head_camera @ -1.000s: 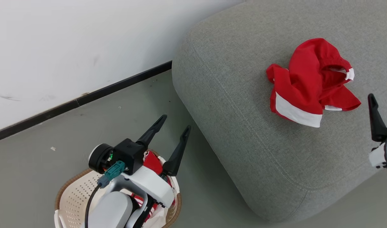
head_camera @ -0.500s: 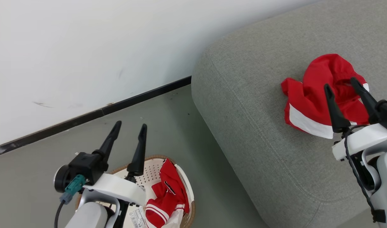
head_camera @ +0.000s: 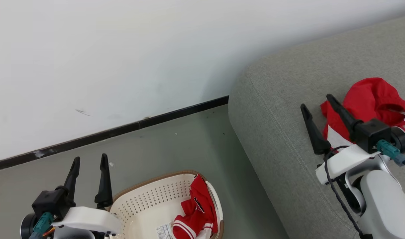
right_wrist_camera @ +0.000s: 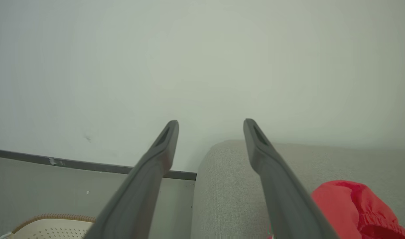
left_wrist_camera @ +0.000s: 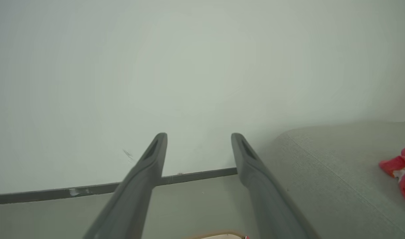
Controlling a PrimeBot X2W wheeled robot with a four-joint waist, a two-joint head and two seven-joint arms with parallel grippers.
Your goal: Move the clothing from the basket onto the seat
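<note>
Laundry basket: cream, perforated, with a brown woven-look rim. It stands on the floor just left of the sofa seat, and the bottom edge of the head view cuts it off. A barcode sticker shows on its bottom.
Red garment: lies in the laundry basket, bunched against the right-hand wall. It has red-and-white striped trim and a scrap of black lettering, and its upper end is draped up to the rim.
Second red garment: crumpled, with white bands, lying on top of the sofa seat well away from the basket. From the head camera the right arm covers its lower part.
Sofa seat: large, grey woven fabric, with a rounded corner and a stitched seam running along it. It sits close to the wall.
Left end effector: fingers spread with nothing between them. It hovers over the floor just left of the basket, pointing at the wall.
Right end effector: fingers spread and empty, raised over the sofa seat just beside the second red garment. One finger crosses the cloth in the head view, and I cannot tell whether it touches.
Wall: plain white, with a black skirting strip where it meets the floor.
</note>
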